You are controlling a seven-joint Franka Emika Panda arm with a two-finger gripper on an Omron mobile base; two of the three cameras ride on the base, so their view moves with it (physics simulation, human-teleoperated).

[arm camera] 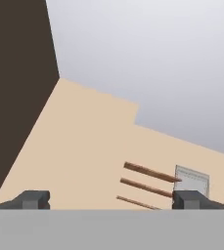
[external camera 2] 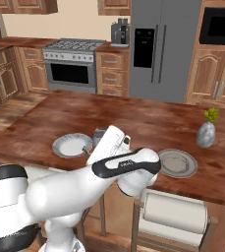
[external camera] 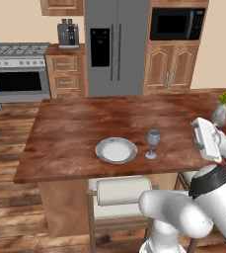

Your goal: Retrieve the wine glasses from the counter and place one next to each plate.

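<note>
Wine glass (external camera: 153, 143) beside plate (external camera: 116, 150); hand (arm camera: 111, 199) wide open, empty

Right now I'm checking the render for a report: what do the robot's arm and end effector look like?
The arm is glossy white with rounded, bulbous links and black bands at the joints. The end effector has a boxy white body and two small dark grey fingertips.

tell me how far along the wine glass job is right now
Done: one wine glass stands upright beside the left plate on the island top. In hand: nothing; the tool is open and empty, pointing up at wall and ceiling. Left: the second plate, near the vase, has no glass visible beside it, so a second glass seems yet to be fetched.
</note>
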